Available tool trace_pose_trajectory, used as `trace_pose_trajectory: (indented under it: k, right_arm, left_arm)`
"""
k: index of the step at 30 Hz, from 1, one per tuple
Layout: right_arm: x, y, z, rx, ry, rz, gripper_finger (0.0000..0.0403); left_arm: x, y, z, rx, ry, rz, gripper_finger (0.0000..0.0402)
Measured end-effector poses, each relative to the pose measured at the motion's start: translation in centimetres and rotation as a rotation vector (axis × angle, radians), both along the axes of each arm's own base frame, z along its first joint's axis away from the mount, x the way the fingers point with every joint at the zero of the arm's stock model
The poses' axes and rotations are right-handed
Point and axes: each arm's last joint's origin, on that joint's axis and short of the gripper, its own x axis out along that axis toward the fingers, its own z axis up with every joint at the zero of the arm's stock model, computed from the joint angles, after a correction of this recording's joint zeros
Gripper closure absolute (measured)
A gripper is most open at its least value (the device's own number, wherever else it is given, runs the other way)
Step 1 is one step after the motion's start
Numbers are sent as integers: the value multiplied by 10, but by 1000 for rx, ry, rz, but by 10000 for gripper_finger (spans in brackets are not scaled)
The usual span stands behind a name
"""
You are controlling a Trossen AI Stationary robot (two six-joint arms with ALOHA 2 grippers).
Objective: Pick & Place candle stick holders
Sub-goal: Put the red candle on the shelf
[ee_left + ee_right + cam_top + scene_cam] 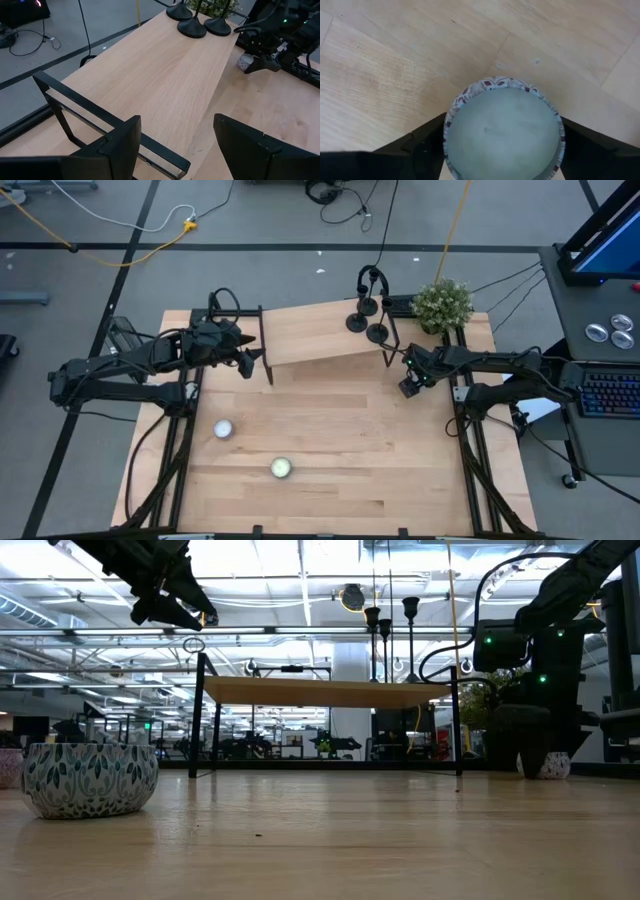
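Three black candle stick holders (366, 320) (192, 27) stand on their round bases at the right end of a raised wooden shelf (310, 335) at the table's far side. My right gripper (408, 387) (504, 150) points down just in front of that end. It is shut on a round candle in a patterned tin (504, 132) (245, 62). My left gripper (245, 362) (175, 135) hangs open above the shelf's left end with nothing between its fingers. My right gripper pinches the candle tin's round wall (447, 127) between its two fingers (422, 147), one on each opposite side. The fingers come from above, pointing down. The tin is upright with its open top up, and in the low view its bottom (547, 772) is on the table.
Two more round candles lie on the table's near half, one at the left (223, 429) and one near the middle (281, 468) (90, 778). A small potted plant (442, 303) stands at the far right corner, to the right of the holders. The shelf's black legs (390, 350) stand close to my right gripper.
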Motion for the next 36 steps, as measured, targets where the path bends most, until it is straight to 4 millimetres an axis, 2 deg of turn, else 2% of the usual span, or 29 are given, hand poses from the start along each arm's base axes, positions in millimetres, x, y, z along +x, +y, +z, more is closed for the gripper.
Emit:
trace_pose_trajectory:
  k: [15,26,36]
  right_arm:
    - [2,4,1,29,-27,-21,110]
    - [1,22,10,100,-83,-27,110]
    - [13,42,24,138,-175,19,110]
  left_arm:
    - [1,-2,0,-54,-23,-35,149]
    - [1,-4,0,-70,-30,-41,149]
    - [4,-12,0,-68,-28,-85,149]
